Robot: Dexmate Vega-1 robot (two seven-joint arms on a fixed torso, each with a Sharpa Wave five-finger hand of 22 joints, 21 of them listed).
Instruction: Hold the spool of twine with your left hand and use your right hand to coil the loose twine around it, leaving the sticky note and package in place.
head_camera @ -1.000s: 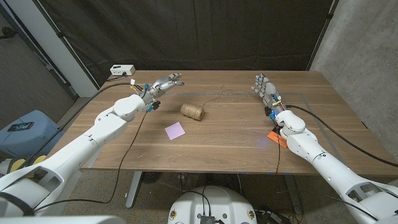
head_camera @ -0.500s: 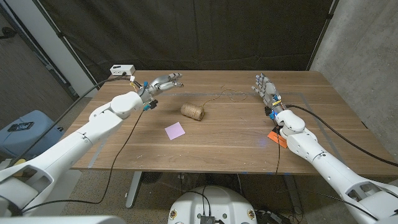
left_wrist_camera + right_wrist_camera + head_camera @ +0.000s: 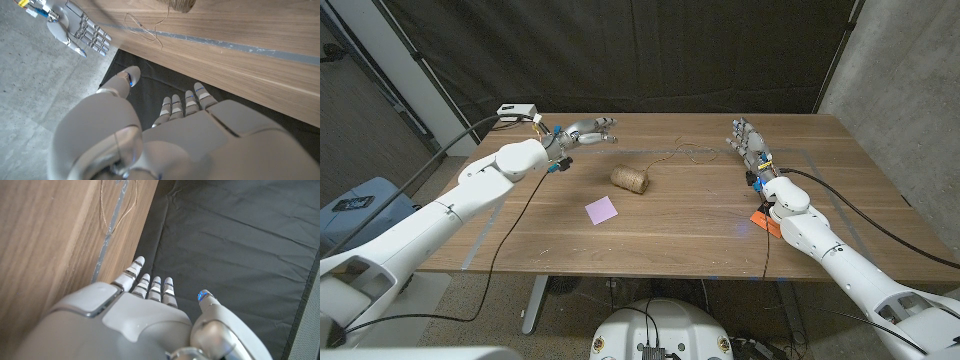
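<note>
left hand empty, fingers spread, raised over far left of table | right hand empty, fingers apart, upright at right | twine spool on its side mid-table, loose twine trailing away | purple sticky note just nearside

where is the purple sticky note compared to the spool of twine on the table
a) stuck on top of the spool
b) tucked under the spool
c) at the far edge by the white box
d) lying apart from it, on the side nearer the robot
d: in the head view the purple sticky note lies flat on bare wood, clear of the spool of twine and nearer the robot.
</note>
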